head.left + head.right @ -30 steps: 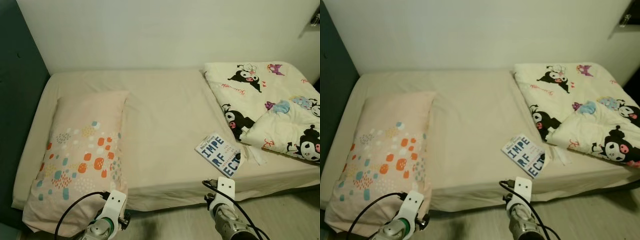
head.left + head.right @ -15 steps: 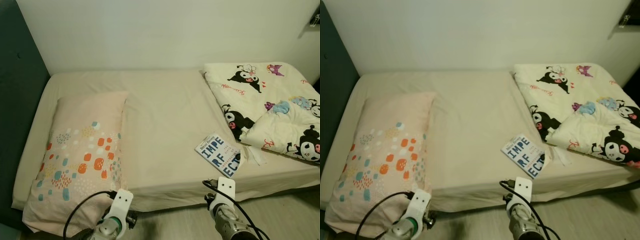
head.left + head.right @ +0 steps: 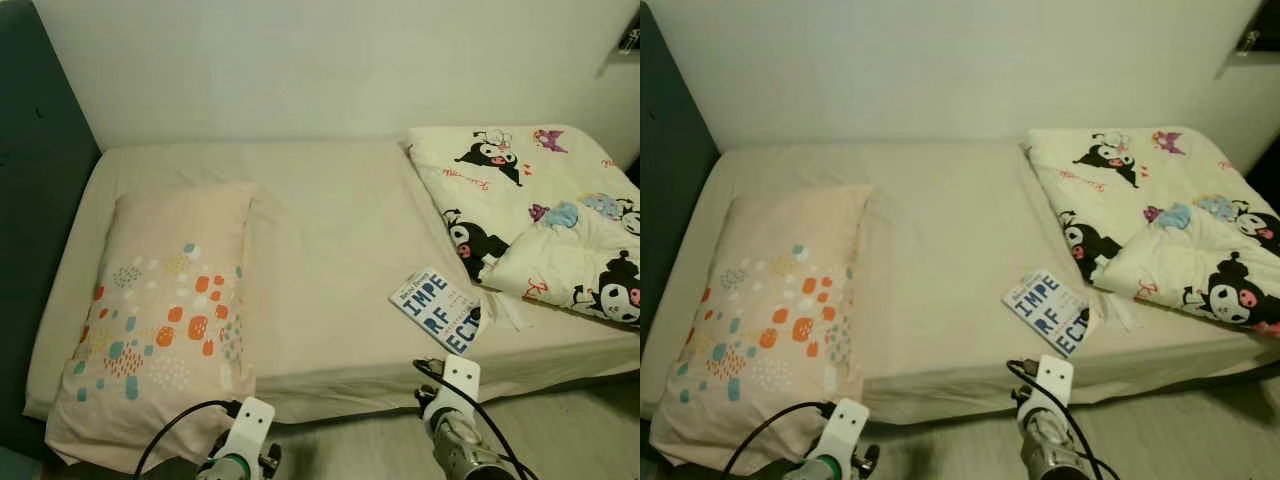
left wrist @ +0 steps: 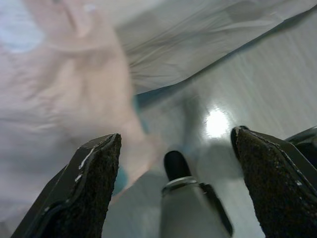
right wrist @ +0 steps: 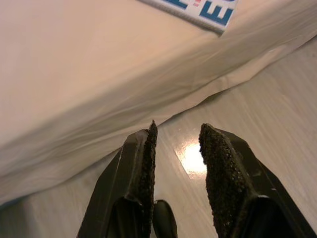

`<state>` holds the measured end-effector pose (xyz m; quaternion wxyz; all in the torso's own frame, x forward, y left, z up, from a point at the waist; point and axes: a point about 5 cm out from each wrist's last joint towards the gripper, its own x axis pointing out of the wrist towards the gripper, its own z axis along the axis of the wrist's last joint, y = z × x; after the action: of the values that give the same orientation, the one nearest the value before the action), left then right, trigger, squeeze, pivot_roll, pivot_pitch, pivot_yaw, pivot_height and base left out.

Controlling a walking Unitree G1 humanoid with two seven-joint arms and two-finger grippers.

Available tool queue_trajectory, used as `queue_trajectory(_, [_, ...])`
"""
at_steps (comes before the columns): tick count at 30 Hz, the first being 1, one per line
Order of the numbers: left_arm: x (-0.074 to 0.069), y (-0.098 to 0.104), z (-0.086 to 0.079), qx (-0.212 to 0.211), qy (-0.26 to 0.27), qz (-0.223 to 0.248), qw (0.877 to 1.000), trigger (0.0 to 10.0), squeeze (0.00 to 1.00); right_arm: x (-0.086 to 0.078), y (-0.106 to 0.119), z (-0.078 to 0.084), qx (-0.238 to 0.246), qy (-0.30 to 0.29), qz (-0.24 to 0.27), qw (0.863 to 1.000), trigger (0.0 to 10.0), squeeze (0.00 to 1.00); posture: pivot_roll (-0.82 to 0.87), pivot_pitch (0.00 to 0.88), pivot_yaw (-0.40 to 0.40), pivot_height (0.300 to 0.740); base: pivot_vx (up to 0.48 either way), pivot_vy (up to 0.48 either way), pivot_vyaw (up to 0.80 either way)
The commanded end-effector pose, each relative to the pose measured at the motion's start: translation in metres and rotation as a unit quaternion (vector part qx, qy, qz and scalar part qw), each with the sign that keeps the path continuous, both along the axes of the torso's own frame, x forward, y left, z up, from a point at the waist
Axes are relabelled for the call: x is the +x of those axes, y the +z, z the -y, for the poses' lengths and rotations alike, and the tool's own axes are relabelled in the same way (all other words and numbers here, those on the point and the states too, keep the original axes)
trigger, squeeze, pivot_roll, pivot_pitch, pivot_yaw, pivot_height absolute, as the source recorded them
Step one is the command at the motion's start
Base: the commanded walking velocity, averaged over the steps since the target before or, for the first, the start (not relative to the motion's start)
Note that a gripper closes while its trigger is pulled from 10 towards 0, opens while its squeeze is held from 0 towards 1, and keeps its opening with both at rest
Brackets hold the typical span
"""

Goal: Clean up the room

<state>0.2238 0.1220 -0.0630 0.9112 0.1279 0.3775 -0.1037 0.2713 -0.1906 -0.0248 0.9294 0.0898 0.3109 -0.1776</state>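
A book point(image 3: 438, 309) lies near the front edge of the bed point(image 3: 330, 240), at 4 o'clock from its centre, beside a cartoon-print quilt point(image 3: 540, 215). The right gripper point(image 5: 177, 148), fingers narrowly apart, hangs over the floor point(image 5: 257, 109) below it; the left gripper point(image 4: 176, 163), fingers wide apart, hovers by the pillow point(image 3: 165, 300).

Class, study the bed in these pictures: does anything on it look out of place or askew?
Yes. A book lies askew near the bed's front edge, beside the bunched cartoon-print blanket heaped at the right end. The patterned pillow lies across the bed's width, its lower end overhanging the mattress edge.
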Motion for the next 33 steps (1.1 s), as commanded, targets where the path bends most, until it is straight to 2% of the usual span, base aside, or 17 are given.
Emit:
queue_trajectory(1, [-0.002,-0.002,-0.003,-0.002,0.001,-0.005,1.0,10.0,0.0,-0.003,-0.002,0.003,-0.003,-0.01,-0.005,1.0,10.0,0.0,0.07,0.006,0.04,0.74,0.0,0.0,0.0])
queue_trajectory(6, [-0.002,-0.001,-0.005,0.0,0.001,-0.004,1.0,10.0,0.0,-0.005,-0.004,0.004,-0.002,-0.012,-0.014,1.0,10.0,0.0,0.07,0.006,0.04,0.74,0.0,0.0,0.0])
queue_trajectory(10, [0.0,-0.001,-0.003,0.001,0.001,-0.003,1.0,10.0,0.0,0.0,-0.001,-0.001,-0.023,0.02,-0.006,1.0,10.0,0.0,0.07,0.0,0.032,0.74,0.0,0.0,0.0])
queue_trajectory(15, [-0.001,-0.001,-0.003,-0.001,0.001,-0.004,1.0,10.0,0.0,0.006,0.004,0.0,0.015,0.017,0.013,1.0,10.0,0.0,0.07,0.0,0.032,0.74,0.0,0.0,0.0])
queue_trajectory(21, [-0.001,-0.001,-0.003,0.001,0.0,-0.004,1.0,10.0,0.0,0.007,0.005,-0.002,0.018,0.025,0.013,0.999,10.0,0.0,0.07,0.0,0.028,0.74,0.0,0.0,0.0])
queue_trajectory(27, [-0.001,-0.001,-0.003,0.003,0.0,-0.004,1.0,10.0,0.0,0.006,0.004,-0.001,0.043,0.011,0.017,0.999,10.0,0.0,0.07,0.0,0.025,0.74,0.0,0.0,0.0])
queue_trajectory(30, [-0.001,-0.001,-0.003,0.003,0.0,-0.004,1.0,10.0,0.0,0.005,0.003,-0.001,0.044,0.013,0.015,0.999,10.0,0.0,0.07,0.0,0.025,0.74,0.0,0.0,0.0])
queue_trajectory(33, [-0.001,-0.001,-0.003,0.002,0.0,-0.004,1.0,10.0,0.0,0.007,0.006,0.0,0.024,0.028,0.022,0.999,10.0,0.0,0.07,0.0,0.023,0.74,0.0,0.0,0.0])
